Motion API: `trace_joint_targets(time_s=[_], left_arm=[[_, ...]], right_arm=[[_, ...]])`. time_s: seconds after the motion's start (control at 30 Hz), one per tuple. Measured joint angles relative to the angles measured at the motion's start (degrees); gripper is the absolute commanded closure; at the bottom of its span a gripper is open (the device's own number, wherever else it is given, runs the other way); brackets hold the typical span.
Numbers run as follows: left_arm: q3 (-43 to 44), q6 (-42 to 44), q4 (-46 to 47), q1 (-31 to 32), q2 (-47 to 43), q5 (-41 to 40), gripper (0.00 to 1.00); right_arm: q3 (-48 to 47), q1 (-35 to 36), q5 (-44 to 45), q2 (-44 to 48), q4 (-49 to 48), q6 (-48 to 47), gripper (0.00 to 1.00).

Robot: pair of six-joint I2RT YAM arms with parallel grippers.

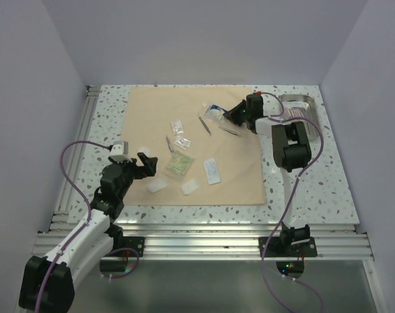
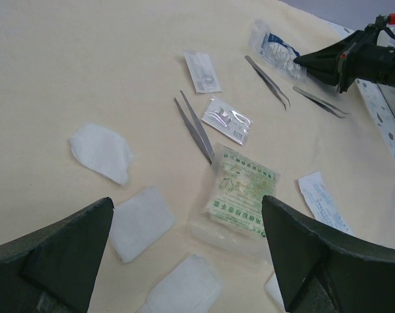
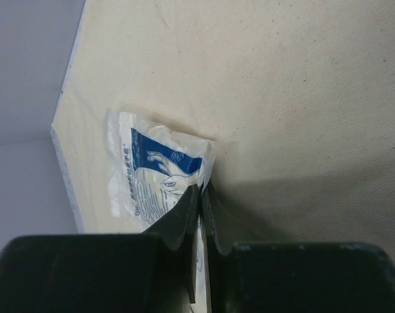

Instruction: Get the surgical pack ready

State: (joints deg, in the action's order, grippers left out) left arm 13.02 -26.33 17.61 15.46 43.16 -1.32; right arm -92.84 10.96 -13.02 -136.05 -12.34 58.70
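The tan cloth (image 1: 236, 169) lies flat on the table. My right gripper (image 3: 201, 190) is shut on the edge of a blue-and-white sachet (image 3: 152, 176) at the cloth's far side (image 1: 214, 111). The steel tray (image 1: 302, 104) stands off the cloth at the back right. My left gripper (image 2: 188, 201) hangs open over the near left of the cloth, holding nothing. Just ahead of it lies a green-printed sachet (image 2: 240, 192). Thin metal tweezers (image 2: 196, 127) lie beyond it, with two more pairs (image 2: 268, 79) (image 2: 320, 102) near the right gripper.
Three white gauze pads (image 2: 101, 151) (image 2: 141, 222) (image 2: 184, 287) lie near my left gripper. Two clear sachets (image 2: 202, 70) (image 2: 228, 119) and a white printed sachet (image 2: 321, 201) are scattered mid-cloth. Grey walls enclose the speckled table (image 1: 106, 124).
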Motion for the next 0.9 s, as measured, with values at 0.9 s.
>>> trace_joint_targets(time_s=[0.9], left_arm=[[0.85, 0.42, -0.66, 1.92, 0.87, -2.36, 0.00]], right_arm=[[24.98, -28.68, 3.02, 29.33, -7.80, 4.26, 1.00]])
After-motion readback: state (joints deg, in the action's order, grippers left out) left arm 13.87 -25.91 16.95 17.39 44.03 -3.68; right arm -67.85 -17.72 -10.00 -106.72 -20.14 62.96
